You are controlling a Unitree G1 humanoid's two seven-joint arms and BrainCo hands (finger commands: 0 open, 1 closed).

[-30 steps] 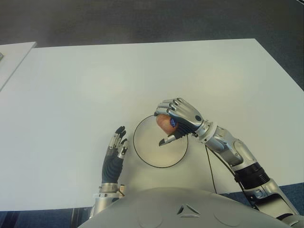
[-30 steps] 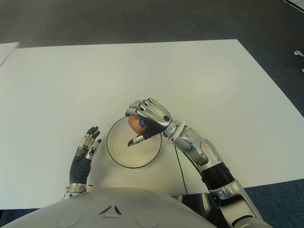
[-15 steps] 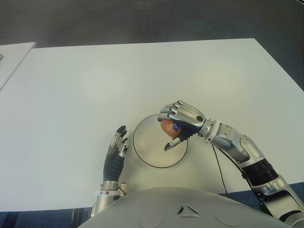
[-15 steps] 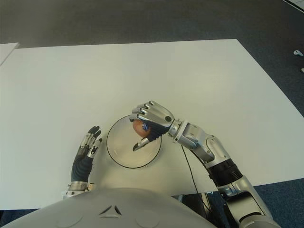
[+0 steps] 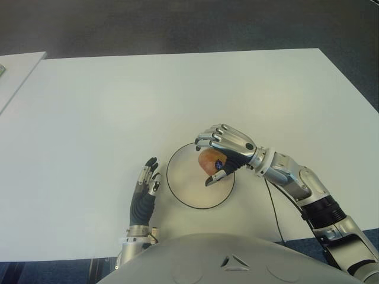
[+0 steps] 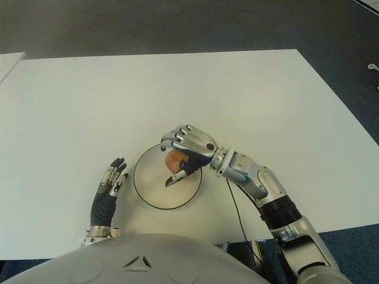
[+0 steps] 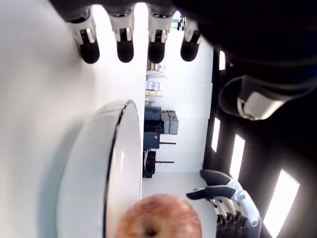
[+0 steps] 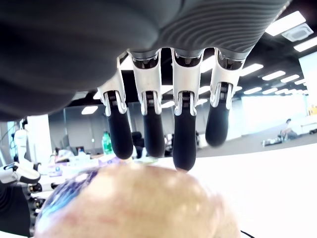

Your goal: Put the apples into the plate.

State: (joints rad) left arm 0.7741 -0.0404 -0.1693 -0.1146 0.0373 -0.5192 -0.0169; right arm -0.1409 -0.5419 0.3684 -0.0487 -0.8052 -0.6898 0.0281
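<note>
A reddish apple (image 5: 207,160) with a blue sticker sits in the right part of the white, dark-rimmed plate (image 5: 188,188), near the table's front edge. My right hand (image 5: 227,144) hovers over the apple. Its fingers (image 8: 181,134) stretch out above the fruit, and the thumb points down at the plate's right side. The right wrist view shows the fingertips just off the apple (image 8: 133,203), not wrapped round it. The left wrist view shows the apple (image 7: 158,218) lying inside the plate's rim (image 7: 113,158). My left hand (image 5: 145,189) shows just left of the plate, fingers straight and holding nothing.
The white table (image 5: 177,94) stretches far ahead and to both sides. A second white surface (image 5: 15,68) shows at the far left. A black cable (image 5: 269,207) runs under my right forearm to the table's front edge.
My right hand held the apple over the plate's far right side, then loosened its fingers off it. The left hand stayed where it was.
</note>
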